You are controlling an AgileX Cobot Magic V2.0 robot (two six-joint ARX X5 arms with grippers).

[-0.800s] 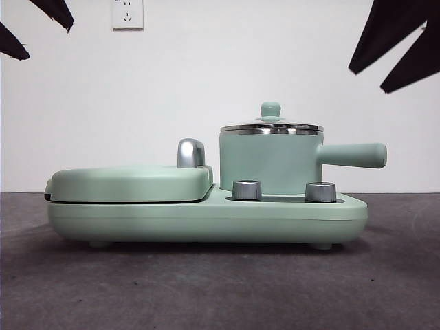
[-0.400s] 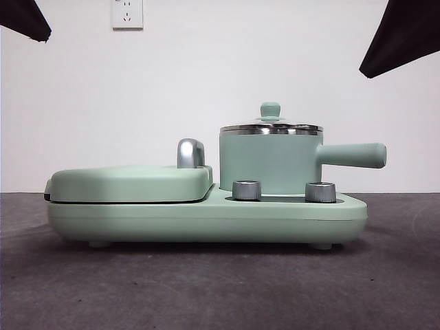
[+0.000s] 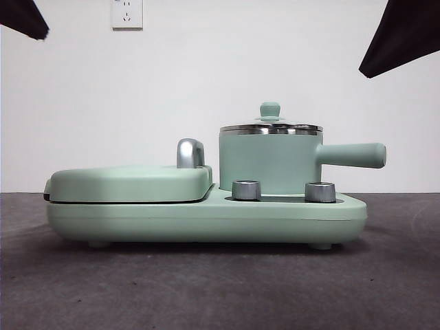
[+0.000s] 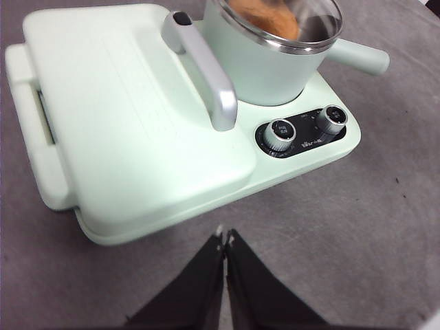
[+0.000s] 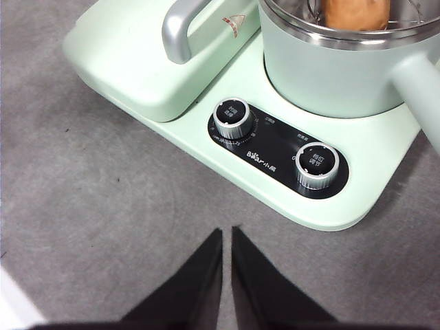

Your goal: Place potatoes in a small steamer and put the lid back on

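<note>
The potato (image 4: pixel 265 15) lies inside the small steamer (image 3: pixel 271 162), orange-brown under the glass lid (image 3: pixel 271 126), which sits seated on the steel rim. The steamer's straight handle points sideways, out beyond the cooker base (image 3: pixel 206 218). Grey worktop (image 3: pixel 206 289) lies bare around the base. Left claw (image 4: pixel 224 239) and right claw (image 5: pixel 226 234) hang clenched and empty, well apart from the cooker.
</note>
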